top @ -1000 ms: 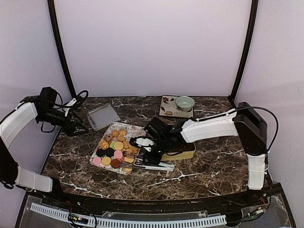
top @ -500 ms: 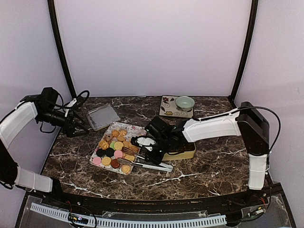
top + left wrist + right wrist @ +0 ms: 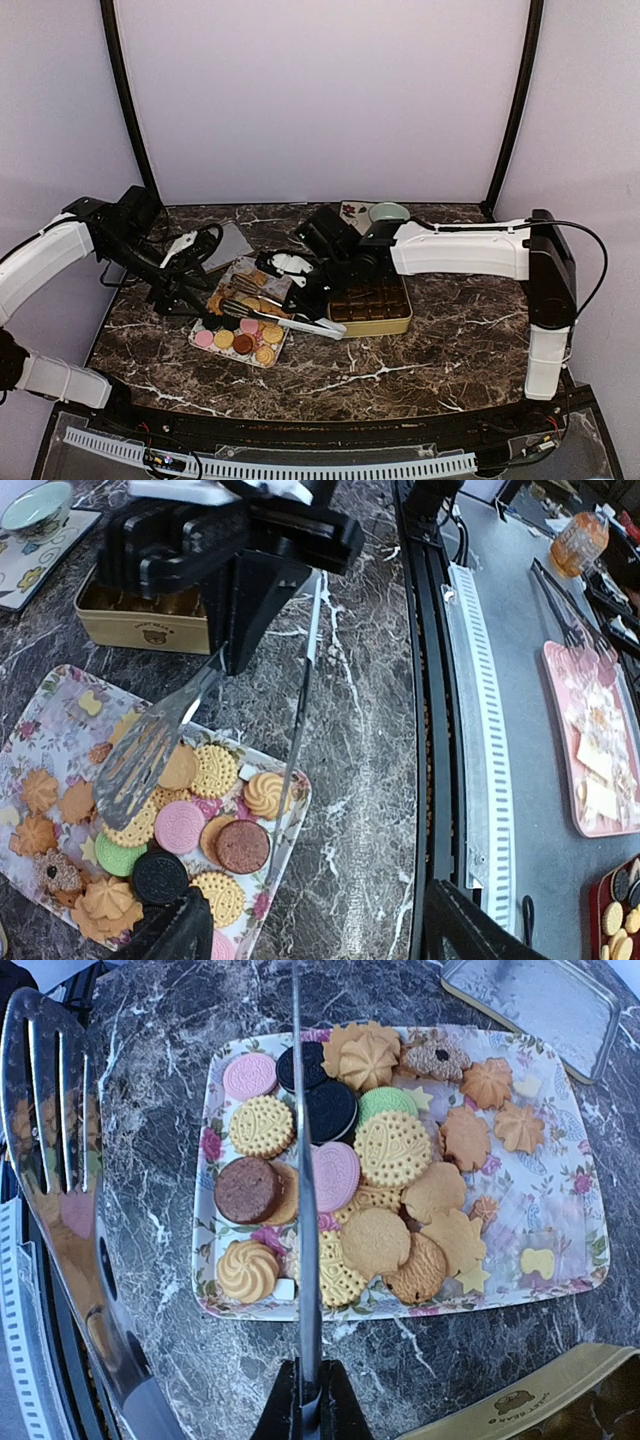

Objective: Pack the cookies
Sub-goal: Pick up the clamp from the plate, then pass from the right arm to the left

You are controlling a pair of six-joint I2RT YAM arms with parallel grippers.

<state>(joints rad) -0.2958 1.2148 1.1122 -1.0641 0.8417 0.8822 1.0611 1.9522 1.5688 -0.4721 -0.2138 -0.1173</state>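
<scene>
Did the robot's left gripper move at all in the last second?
Yes. The left gripper has swung toward the flowery tray and now sits at its left edge.

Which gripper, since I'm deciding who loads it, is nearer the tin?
Right. The right gripper, shut on tongs, hovers just left of the tin. The left gripper, open, is at the left edge of the tray, which lies between it and the tin.

The cookies (image 3: 392,1148) are lying loosely overlapped on a flowery rectangular tray (image 3: 560,1210). Golden-tan round and flower-shaped ones are crowding the middle. Pink, black and brown discs are sitting toward one end, with a green one beside them.
</scene>
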